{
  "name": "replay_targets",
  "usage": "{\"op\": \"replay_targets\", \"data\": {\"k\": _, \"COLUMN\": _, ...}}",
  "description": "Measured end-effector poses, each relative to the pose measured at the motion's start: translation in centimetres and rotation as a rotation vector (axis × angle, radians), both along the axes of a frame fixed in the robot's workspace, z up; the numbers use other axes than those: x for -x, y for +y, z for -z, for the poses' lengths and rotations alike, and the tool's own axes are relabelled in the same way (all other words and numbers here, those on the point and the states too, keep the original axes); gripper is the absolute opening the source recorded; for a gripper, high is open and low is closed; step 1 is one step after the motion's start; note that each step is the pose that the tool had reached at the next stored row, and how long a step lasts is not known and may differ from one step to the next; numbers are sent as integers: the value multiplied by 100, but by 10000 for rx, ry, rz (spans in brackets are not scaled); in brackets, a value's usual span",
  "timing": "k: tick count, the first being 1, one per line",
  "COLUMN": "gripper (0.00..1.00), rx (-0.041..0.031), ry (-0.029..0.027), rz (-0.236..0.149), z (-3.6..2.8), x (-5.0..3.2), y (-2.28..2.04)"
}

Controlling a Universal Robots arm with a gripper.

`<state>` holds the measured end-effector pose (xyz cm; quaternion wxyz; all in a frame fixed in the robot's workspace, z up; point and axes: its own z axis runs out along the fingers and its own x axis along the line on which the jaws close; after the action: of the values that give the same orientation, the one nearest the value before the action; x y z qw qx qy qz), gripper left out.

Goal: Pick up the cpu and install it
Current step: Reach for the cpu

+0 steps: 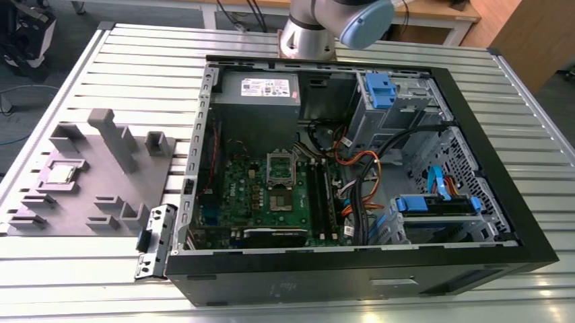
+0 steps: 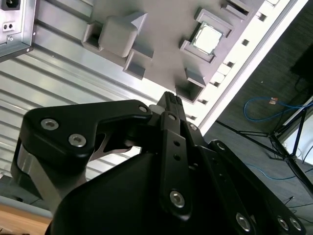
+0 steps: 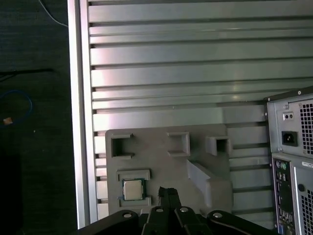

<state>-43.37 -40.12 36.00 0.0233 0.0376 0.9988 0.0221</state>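
From the exterior view, the open computer case (image 1: 359,269) lies on its side on the slatted table (image 1: 134,60). Its motherboard (image 1: 269,195) faces up, and a silver socket frame (image 1: 282,168) sits near the board's middle. On the exterior view's left of the case is the grey moulded tray (image 1: 99,195). The cpu (image 1: 60,173) lies flat in a framed seat on it, well apart from the socket. The arm (image 1: 314,33) rises behind the case, at the far edge of the table.

The second wrist view looks along the black gripper (image 2: 169,97) toward the tray (image 2: 166,39). The fingers run together to a single tip with nothing between them; as far as I can make out, the jaws are closed and empty. The cpu (image 2: 208,38) sits in its seat beyond that tip, well below it. A blue cable (image 2: 264,107) lies looped on the floor past the table's edge.

The first wrist view looks straight down. The gripper (image 3: 167,191) hangs over the tray (image 3: 161,166), its tip still well above it. The case's rear panel (image 3: 293,147), with its power inlet, stands to one side of the tray.
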Motion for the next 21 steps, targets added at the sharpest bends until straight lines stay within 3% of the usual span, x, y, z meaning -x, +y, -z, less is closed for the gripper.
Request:
{"op": "replay_targets", "data": {"k": 10, "gripper": 11, "rx": 1, "ry": 76, "rz": 1, "z": 161, "x": 122, "y": -118}}
{"op": "replay_targets", "data": {"k": 21, "gripper": 11, "rx": 0, "ry": 236, "rz": 1, "z": 334, "x": 211, "y": -197}}
